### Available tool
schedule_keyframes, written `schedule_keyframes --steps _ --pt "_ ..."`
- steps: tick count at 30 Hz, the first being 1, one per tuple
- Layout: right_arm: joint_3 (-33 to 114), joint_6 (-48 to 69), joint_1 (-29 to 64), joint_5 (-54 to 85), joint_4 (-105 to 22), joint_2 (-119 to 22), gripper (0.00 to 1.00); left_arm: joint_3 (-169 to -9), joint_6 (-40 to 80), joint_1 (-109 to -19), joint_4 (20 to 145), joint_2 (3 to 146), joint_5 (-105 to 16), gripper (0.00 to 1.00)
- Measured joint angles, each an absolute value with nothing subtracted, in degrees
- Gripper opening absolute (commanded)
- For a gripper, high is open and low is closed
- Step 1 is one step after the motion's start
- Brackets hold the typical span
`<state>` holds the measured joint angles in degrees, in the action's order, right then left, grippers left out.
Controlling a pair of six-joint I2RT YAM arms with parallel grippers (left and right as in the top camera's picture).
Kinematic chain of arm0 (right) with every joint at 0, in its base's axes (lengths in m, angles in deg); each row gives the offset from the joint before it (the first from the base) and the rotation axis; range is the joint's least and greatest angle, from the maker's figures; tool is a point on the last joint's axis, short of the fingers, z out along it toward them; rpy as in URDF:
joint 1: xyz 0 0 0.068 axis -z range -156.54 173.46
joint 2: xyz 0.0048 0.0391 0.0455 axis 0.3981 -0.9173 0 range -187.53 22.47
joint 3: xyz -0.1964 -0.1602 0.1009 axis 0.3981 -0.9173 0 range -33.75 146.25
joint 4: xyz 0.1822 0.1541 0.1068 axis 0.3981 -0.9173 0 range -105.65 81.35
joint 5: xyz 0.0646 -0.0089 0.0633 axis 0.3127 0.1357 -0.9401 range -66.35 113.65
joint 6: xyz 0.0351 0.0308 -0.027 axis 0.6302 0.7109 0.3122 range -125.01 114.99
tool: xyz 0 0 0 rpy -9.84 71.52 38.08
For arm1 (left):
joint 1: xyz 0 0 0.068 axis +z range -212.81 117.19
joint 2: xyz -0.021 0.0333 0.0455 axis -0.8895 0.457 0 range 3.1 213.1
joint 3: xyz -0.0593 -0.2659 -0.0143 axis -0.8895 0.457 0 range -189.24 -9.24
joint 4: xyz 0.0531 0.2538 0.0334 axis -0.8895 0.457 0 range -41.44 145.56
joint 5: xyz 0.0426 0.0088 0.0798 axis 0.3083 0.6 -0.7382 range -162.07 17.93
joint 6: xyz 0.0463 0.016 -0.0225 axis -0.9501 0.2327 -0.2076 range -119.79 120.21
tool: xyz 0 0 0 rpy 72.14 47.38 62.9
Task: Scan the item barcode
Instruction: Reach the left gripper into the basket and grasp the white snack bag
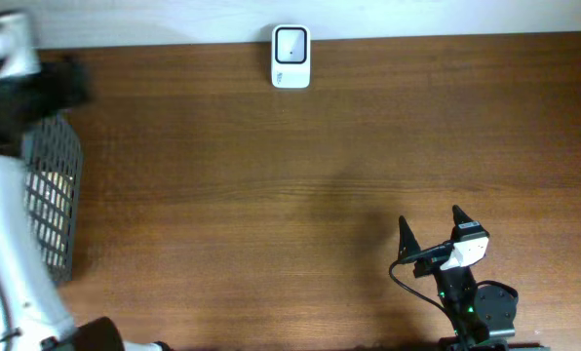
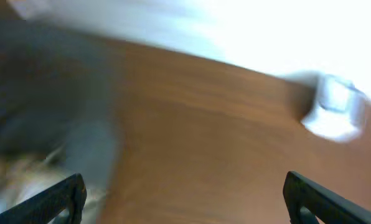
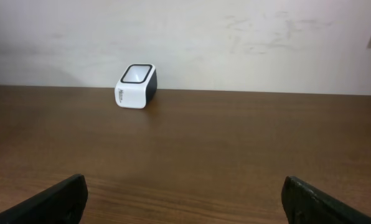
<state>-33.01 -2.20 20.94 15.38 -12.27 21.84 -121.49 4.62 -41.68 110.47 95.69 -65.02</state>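
From my seat, the scanner (image 1: 290,57) stands upright at the far edge of the table (image 1: 271,205), against the pale wall, its dark window facing up. In the right wrist view it sits left of centre, well ahead of the fingers. The right gripper (image 1: 432,226) hovers over the near right part of the table. Its two dark fingers are spread wide with only bare wood between them, and it is well apart from the scanner. On the left side a grey mesh basket (image 1: 68,146) lies at the table's edge, and pale contents (image 1: 45,195) show through its mesh. I cannot tell what they are. The white left arm (image 1: 8,244) reaches over the basket and is blurred in the overhead view. The left wrist view is blurred too, but both tips of the left gripper (image 2: 185,199) show at the bottom corners, spread wide and pinching nothing. There the basket is a dark mass to the left and the scanner a white smear to the upper right.
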Motion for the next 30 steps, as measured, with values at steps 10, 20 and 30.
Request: schedule_keyframes --steps 10,20,30 --pt "-33.0 -2.2 20.9 15.4 -12.3 21.8 0.99 -114.6 12.4 -15.0 116.1 97.2 -70.7 0.87" --pt "-33.0 -2.2 20.9 15.4 -12.3 21.8 0.99 -105.2 -4.5 -10.6 112.2 111.3 -69.2 0.89" --pt "-33.0 -2.2 20.9 15.4 -12.3 21.8 0.99 -105.0 -10.8 -10.6 114.7 122.7 -66.3 0.66"
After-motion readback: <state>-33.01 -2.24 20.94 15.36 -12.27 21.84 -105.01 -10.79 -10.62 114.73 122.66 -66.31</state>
